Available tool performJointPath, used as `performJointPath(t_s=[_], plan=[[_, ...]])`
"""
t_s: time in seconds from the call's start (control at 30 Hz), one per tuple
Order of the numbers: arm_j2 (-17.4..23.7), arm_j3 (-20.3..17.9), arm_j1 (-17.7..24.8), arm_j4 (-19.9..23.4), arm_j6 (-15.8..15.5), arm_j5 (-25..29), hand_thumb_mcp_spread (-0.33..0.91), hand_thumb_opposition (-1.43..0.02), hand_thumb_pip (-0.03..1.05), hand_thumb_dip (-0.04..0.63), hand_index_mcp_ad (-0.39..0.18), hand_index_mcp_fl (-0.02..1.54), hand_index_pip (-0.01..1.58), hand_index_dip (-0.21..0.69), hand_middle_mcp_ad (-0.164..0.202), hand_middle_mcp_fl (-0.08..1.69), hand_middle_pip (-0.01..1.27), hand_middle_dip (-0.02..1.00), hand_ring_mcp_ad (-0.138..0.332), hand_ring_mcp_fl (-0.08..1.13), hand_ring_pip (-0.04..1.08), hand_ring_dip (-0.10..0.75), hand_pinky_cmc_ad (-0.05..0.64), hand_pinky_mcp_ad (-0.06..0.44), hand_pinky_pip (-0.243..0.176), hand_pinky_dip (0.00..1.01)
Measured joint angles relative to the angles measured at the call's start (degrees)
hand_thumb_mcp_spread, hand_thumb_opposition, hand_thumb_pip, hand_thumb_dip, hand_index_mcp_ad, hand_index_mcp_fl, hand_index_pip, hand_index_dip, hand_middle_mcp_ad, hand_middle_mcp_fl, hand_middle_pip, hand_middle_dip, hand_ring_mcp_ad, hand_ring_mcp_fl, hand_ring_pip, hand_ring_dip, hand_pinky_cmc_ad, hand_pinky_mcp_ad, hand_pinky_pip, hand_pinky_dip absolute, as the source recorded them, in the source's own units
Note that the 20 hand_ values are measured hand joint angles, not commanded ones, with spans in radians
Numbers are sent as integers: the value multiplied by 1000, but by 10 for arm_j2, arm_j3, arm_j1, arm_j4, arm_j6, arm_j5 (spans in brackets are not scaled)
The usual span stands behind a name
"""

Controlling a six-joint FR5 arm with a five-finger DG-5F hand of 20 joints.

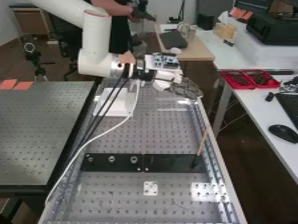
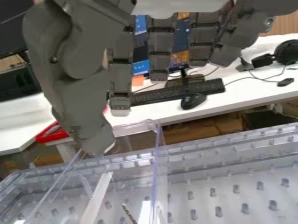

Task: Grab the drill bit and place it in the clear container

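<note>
Drill bit [image 2: 129,214] appears to lie inside the clear container [image 2: 159,160]. My robot hand [image 2: 74,90] hangs by the container's rim, released, fingers straight. Placing looks done; next calls for backing away from the container without knocking its walls.

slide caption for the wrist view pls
Dark grey hand, fingers straight, at a clear container, with a keyboard and mouse on the white desk behind

No readable text, label, brand, number or sign on anything in either view.
</note>
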Motion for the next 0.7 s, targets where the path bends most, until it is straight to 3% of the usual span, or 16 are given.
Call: performJointPath(t_s=[0.13,0.3,0.7], plan=[[16,-5,-3,2,-6,4,468,-880,557,269,-154,520,391,152,51,185,131,190,183,47,113,21,290,159,-59,185],[48,-16,-12,4,-22,6,393,-822,496,269,-119,522,232,152,51,187,127,192,185,47,113,24,283,159,-59,195],[167,-74,-49,5,-59,13,330,-747,422,166,-70,506,106,220,52,180,127,192,195,38,110,24,288,168,-63,401]])
